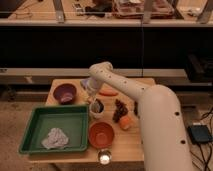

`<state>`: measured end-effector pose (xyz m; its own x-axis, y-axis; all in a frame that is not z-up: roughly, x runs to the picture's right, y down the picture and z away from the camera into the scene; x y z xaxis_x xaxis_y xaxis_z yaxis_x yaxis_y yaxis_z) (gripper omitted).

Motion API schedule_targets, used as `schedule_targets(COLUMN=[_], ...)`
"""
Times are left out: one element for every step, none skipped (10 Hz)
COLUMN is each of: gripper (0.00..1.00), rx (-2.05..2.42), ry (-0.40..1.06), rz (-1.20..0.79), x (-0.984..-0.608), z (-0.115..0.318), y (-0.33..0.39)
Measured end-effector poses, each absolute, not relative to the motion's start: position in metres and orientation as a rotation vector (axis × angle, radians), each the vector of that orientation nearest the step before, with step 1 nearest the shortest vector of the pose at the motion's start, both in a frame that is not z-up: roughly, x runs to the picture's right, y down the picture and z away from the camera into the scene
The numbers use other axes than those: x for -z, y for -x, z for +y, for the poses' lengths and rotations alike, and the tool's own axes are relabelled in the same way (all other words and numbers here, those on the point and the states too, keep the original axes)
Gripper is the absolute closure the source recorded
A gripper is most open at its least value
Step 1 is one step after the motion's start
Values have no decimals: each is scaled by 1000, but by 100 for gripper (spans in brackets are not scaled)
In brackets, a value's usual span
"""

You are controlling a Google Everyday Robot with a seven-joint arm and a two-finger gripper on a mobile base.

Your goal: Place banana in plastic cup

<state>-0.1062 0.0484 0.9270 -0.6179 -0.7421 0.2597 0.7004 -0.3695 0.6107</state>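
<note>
My gripper (91, 95) hangs from the white arm (125, 87) over the back middle of the wooden table (127, 147). It is just above and behind the whitish cup with dark utensils (97, 108), and left of the orange carrot (108, 92). I see no pale-yellow banana; it is hidden or out of view. I cannot make out the light-blue plastic cup either; the wrist covers the spot behind the gripper.
A purple bowl (65, 92) stands at the back left. A green tray (35, 131) holding a crumpled white cloth (55, 138) is at the front left. An orange-red bowl (101, 134), a small clear glass (104, 158), dark grapes (119, 109) and a round orange fruit (125, 122) are nearby.
</note>
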Motion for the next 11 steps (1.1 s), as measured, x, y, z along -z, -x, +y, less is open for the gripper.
schedule_targets(gripper=[50, 58, 68, 76, 86, 96, 100, 100, 100, 100, 100], rx=[2066, 2078, 2086, 2090, 2087, 2071, 2056, 2029, 1992, 1953, 1928], ry=[-70, -66, -66, -70, -81, -104, -127, -158, -195, -228, -252], rz=[-884, -887, -889, -889, -889, -889, -891, -895, -903, -905, -898], x=[-929, -930, -931, -930, -928, -922, -917, -907, -897, -888, -880], z=[52, 57, 58, 58, 56, 48, 41, 28, 14, 0, -13], y=[108, 110, 112, 113, 114, 113, 112, 109, 105, 97, 88])
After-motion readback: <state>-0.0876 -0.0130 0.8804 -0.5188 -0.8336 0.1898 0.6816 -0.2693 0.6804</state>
